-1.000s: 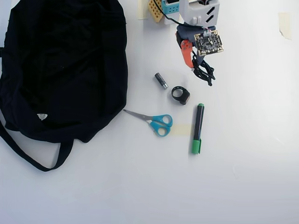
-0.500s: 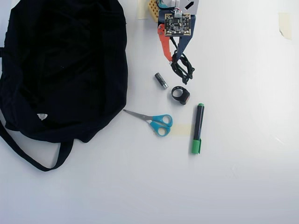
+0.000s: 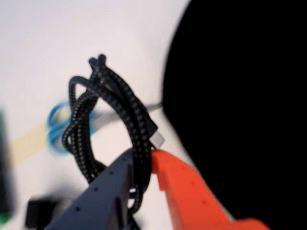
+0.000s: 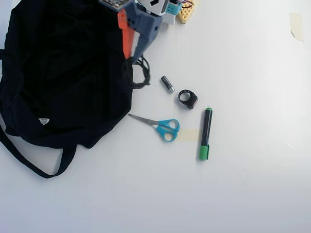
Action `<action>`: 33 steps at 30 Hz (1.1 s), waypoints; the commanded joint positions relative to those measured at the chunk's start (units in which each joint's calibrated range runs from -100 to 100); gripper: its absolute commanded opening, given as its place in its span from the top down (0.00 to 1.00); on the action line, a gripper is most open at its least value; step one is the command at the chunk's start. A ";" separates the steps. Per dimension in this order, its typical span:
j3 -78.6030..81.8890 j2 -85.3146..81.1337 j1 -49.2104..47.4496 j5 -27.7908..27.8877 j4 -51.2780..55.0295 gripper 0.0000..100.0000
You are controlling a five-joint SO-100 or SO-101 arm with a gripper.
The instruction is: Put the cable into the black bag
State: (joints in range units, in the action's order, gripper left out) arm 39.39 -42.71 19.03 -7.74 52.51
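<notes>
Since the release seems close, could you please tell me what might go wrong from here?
The coiled black braided cable hangs at the right edge of the floppy black fabric bag, not over its middle, so releasing now could drop it onto the white table. The orange and grey fingers pinch only a few strands, so the loose coil may slip or unwind.

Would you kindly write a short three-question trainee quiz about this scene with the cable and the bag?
1. True or false: the gripper holds the braided black cable.
2. In the overhead view, the cable hangs: A) over the bag's middle, B) at the large floppy black bag's right edge, C) over the green-capped marker.
3. Which object lies between the bag and the marker?

Key: 1 true; 2 B; 3 the blue-handled scissors.
</notes>
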 commanded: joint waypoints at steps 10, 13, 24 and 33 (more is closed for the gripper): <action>-3.18 16.49 30.48 2.13 -13.84 0.98; -9.74 30.60 34.37 2.81 -18.58 0.97; -6.77 4.13 14.85 0.71 3.82 0.67; 12.28 -18.45 -8.41 -4.84 8.56 0.98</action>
State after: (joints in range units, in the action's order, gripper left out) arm 47.17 -53.51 14.62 -12.28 56.38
